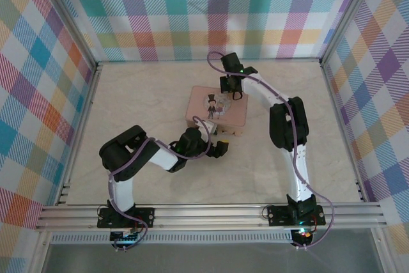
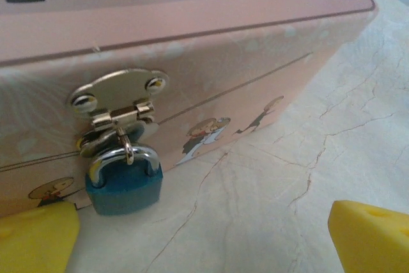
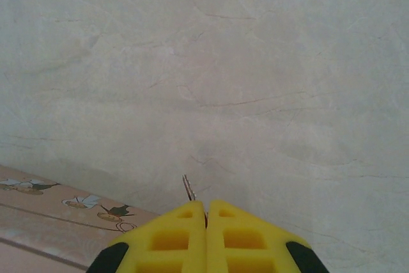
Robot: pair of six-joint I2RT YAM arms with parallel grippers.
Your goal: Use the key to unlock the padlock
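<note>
Tightly, right hand (image 3: 206,204) pinches the key (image 3: 188,189).

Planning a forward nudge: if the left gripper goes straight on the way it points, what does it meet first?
Most likely the pink tin's side wall, just right of the hanging padlock; the left gripper is open and depth is unclear.

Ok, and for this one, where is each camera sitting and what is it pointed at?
Top external: above and behind the bases, looking down on the table; both arms reach to the pink tin.
Left wrist: low by the tin's side, facing the blue padlock on its clasp; left gripper open, yellow tips at the bottom corners.
Right wrist: looking past the tin's corner onto the table; right gripper shut on the key.
Shared: the tin appears in all three.
</note>
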